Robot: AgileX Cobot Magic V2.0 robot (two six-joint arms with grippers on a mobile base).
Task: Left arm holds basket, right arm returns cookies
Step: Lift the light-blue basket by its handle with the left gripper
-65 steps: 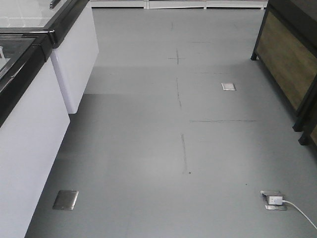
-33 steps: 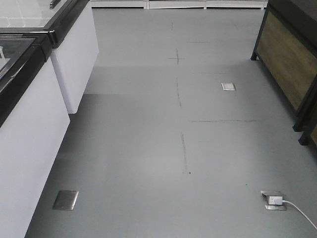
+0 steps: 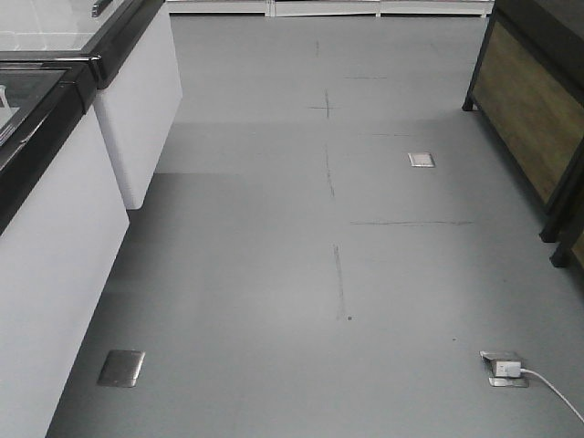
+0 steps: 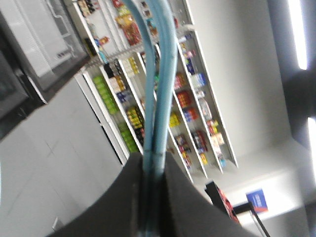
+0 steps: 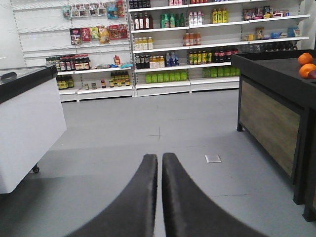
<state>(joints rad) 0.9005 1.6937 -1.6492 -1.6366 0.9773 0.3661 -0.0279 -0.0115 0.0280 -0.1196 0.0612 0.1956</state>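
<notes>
While the front view looks down: grey floor [image 3: 274, 274], freezers [image 3: 55, 228] at 9, socket [image 3: 504, 369] at 5.
Left wrist: left fingers [image 4: 123, 202] pinch basket [image 4: 160, 74] by both handles, which rise toward 12.
Right wrist: right fingers [image 5: 143, 190] pressed together at 6; shelves [image 5: 163, 49] at 12.

You are seeing stocked shelves [image 5: 168, 54] standing well ahead of the right gripper [image 5: 160, 158], a white chest freezer [image 5: 29, 128] sitting to its left, a dark wood-panelled stand [image 5: 269, 123] carrying oranges [image 5: 305, 58] to its right, and a floor plate [image 5: 213, 158] lying near ahead-right on the grey floor [image 5: 123, 143].
</notes>
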